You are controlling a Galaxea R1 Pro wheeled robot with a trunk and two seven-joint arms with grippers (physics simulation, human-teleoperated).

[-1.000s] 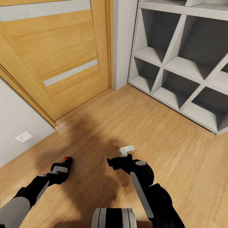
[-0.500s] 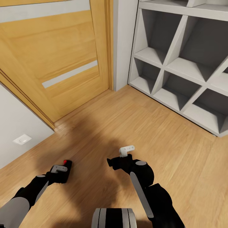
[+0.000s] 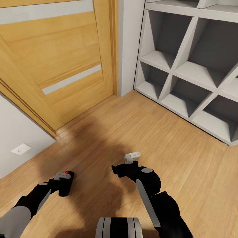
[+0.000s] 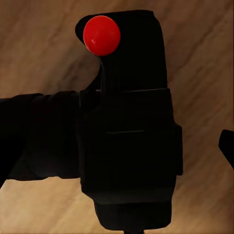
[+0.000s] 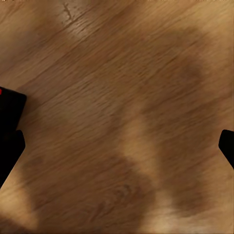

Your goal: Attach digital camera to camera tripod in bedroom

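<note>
From my head camera I see a wooden floor [image 3: 158, 138] with a dark, soft shadow at centre. A wooden door [image 3: 56, 62] stands at 11 o'clock; white cubby shelving [image 3: 188, 69] occupies 1 to 3 o'clock. A white wall plate [image 3: 20, 149] sits at 9 o'clock. My left gripper [image 3: 62, 185], at 7 o'clock, is open over the digital camera [image 4: 129, 131], red button [image 4: 101, 35] visible. My right gripper [image 3: 115, 170], near 6 o'clock, has its fingers spread apart over bare floor.

One digital camera [image 3: 65, 185], two grippers, left [image 3: 62, 185] and right [image 3: 116, 170], one wooden door [image 3: 56, 62], and one white shelf unit [image 3: 195, 69] right of the door.
</note>
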